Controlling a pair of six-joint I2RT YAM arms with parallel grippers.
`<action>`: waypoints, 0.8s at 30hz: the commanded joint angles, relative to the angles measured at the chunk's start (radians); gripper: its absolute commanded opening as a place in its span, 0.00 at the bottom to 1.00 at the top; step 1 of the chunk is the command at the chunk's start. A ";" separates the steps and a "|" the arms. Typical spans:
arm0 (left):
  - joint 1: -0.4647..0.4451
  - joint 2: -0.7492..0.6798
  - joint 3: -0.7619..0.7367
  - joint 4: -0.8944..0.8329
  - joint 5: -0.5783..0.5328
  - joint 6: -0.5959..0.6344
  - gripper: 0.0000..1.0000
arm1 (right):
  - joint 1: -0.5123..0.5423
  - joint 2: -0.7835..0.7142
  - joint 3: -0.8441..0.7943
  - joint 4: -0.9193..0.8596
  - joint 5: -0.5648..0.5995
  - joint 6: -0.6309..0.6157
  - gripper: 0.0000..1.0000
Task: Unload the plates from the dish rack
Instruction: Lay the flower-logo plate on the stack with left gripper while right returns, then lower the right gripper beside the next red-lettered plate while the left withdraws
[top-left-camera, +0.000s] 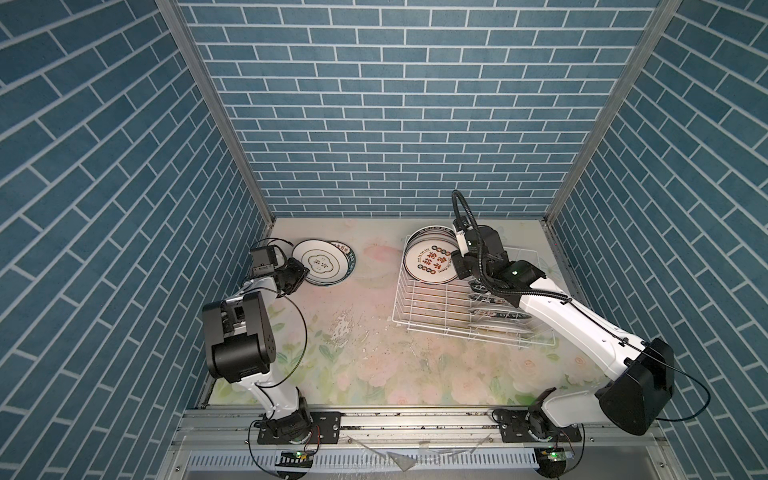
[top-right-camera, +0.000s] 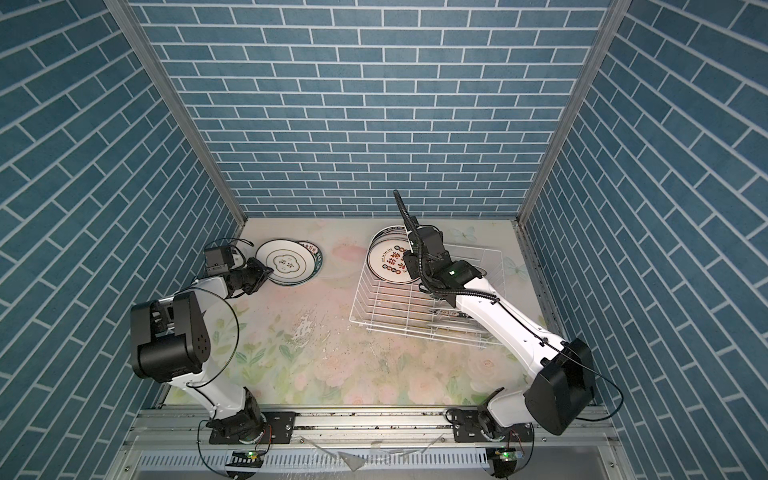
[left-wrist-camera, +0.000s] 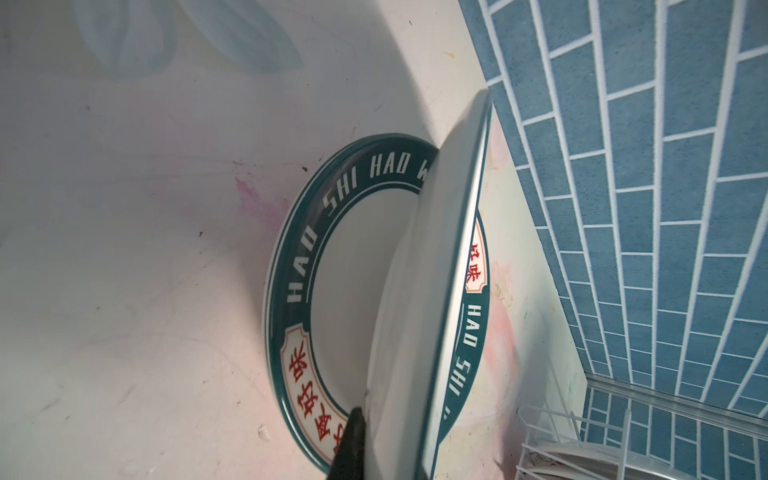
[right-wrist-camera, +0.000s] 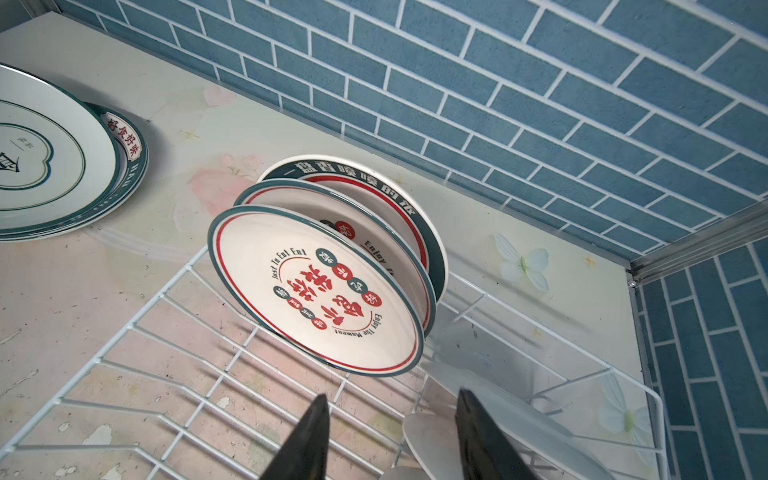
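Over at the far left of the floral bench (top-left-camera: 374, 353), the left gripper (top-left-camera: 304, 273) has its jaws pinched shut on the rim of a white plate with a thin green line and a cloud outline (top-left-camera: 320, 262). The left wrist view catches that plate (left-wrist-camera: 436, 291) almost edge-on, with one black fingertip (left-wrist-camera: 353, 436) against its underside and the other hidden behind it. It sits tilted over a second plate lying flat on the bench, the one with the dark green rim lettered HAO SHI HAO (left-wrist-camera: 299, 266). The far edge of the held plate looks to be touching that lettered plate, though the angle makes it hard to be sure. Across on the right stands the white wire dish rack (top-left-camera: 419, 303), and three plates stand on edge at its far left corner. In front is a plate with red characters and a green-and-red rim (right-wrist-camera: 320, 291), a similar one (right-wrist-camera: 332, 199) stands just behind it, and a dark-rimmed plate (right-wrist-camera: 353, 170) is at the back. More plates stand in the rack's right side (top-left-camera: 494, 313), partly under the right arm. The right gripper (right-wrist-camera: 390, 397) hovers over the rack just to the right of the red-character plate. Its jaws are parted to a middling gap, nothing sits between them, and they touch nothing.
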 joint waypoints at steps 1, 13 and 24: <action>0.006 0.018 0.039 0.003 0.016 0.005 0.14 | 0.004 -0.029 -0.031 0.006 -0.011 -0.013 0.50; 0.007 0.081 0.097 -0.102 -0.008 0.026 0.41 | 0.005 -0.046 -0.048 0.008 -0.033 -0.013 0.50; -0.006 0.062 0.167 -0.294 -0.119 0.113 0.55 | 0.003 -0.031 -0.051 0.018 -0.065 -0.016 0.50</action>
